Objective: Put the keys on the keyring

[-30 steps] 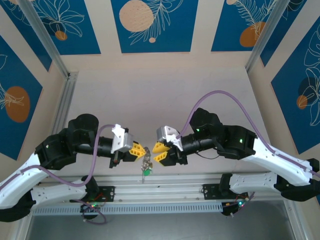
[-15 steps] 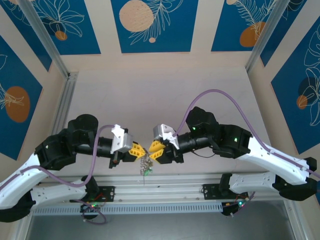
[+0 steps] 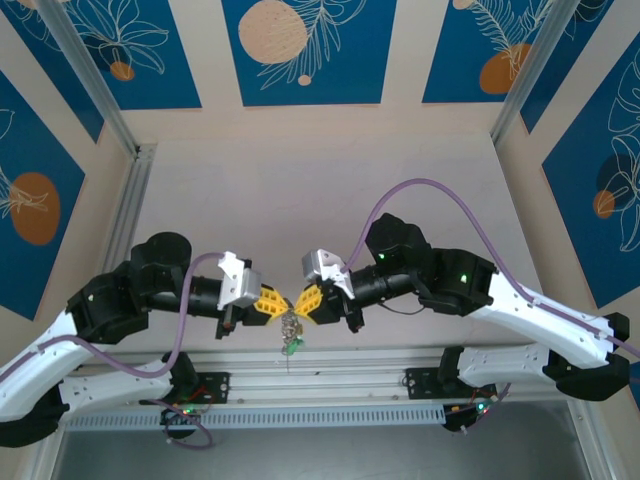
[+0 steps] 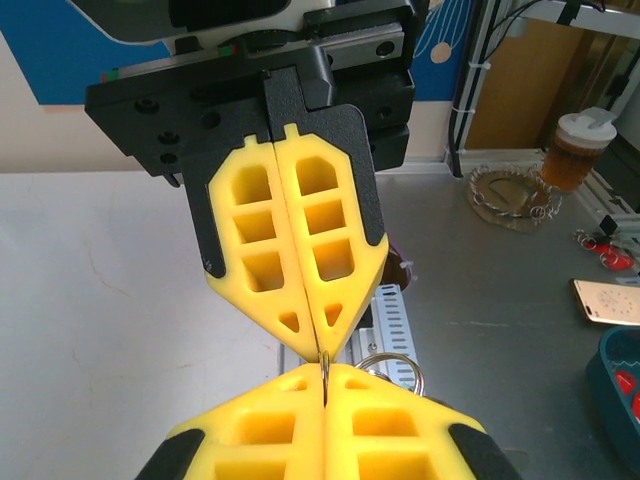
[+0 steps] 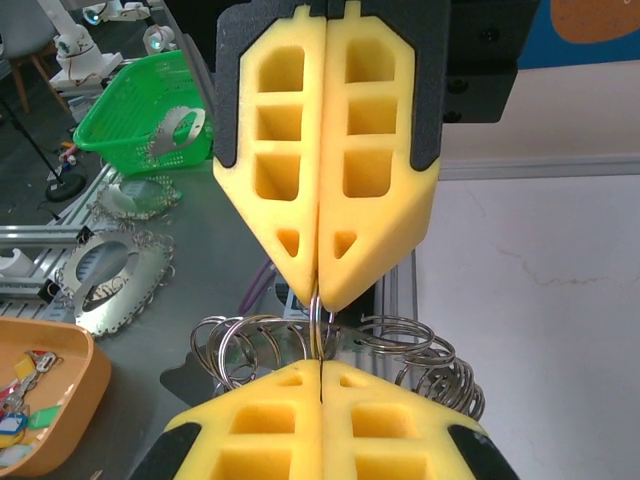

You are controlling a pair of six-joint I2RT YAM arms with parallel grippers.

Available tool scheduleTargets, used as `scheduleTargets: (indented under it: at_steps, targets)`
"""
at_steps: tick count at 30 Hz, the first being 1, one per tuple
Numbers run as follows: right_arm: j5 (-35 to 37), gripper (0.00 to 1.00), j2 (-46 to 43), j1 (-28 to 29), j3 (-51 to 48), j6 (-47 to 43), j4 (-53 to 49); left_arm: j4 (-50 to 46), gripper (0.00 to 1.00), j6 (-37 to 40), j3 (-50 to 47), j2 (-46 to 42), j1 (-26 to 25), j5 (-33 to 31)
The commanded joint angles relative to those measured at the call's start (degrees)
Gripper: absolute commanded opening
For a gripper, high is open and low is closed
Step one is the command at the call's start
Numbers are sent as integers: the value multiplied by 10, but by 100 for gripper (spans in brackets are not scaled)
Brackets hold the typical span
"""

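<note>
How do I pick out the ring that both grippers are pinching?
Go to the near edge of the table, where the yellow left gripper and right gripper meet tip to tip, both shut. Pinched between them stands one thin wire ring, seen edge-on. Unlike the bunch of rings next to it, it alone is clamped from both sides.

two grippers, the left gripper [image 3: 279, 302] and right gripper [image 3: 303, 300], one keyring [image 3: 291, 323], one green-tagged key [image 3: 292, 347].
</note>
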Motion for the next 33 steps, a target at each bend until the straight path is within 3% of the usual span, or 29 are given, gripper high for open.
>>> scheduleTargets:
  at_steps: [1,15,29,33]
  targets:
    - [-16,0,10,-6,-10,6,8,61,0,-3,-2,-14,-5,13]
    - [-53,0,12,-13,-8,3,21,121,0,-12,-21,-29,-6,38]
    - [-70,1,-5,-13,-18,0,58,209,0,-69,-67,-31,-6,69]
    - [-15,22,-29,-13,-35,0,70,215,0,-76,-74,-38,-5,44]
